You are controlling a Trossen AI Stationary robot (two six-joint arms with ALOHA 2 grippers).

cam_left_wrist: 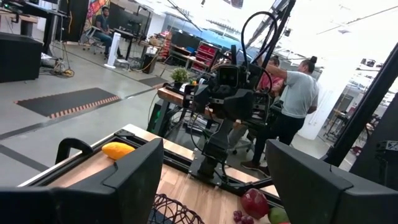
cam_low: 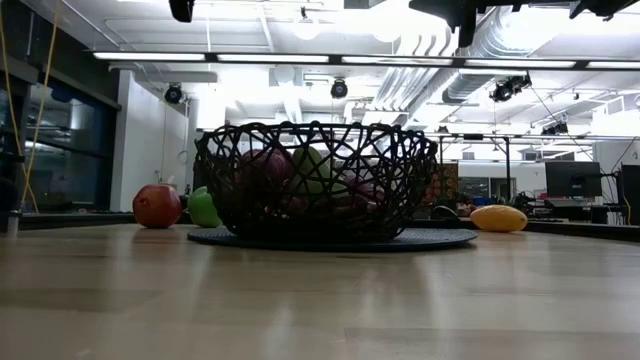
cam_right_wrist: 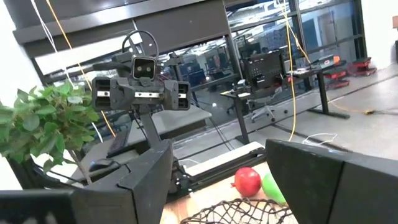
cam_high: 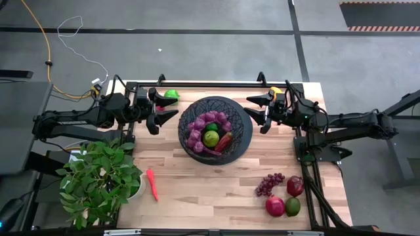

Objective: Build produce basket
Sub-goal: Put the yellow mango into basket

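Observation:
The black mesh basket stands mid-table and holds a string of purple bulbs, a green fruit and a red pepper. My left gripper hovers open just left of the basket. My right gripper hovers open just right of it. Both grippers are empty. A green fruit and a red one lie at the far edge behind the left gripper. The yellow mango lies at the far edge by the right gripper. A slim red-orange pepper lies near the left front.
A grape bunch, two red fruits and a green one sit at the near right corner. A leafy potted plant fills the near left corner. People stand in the room beyond the table.

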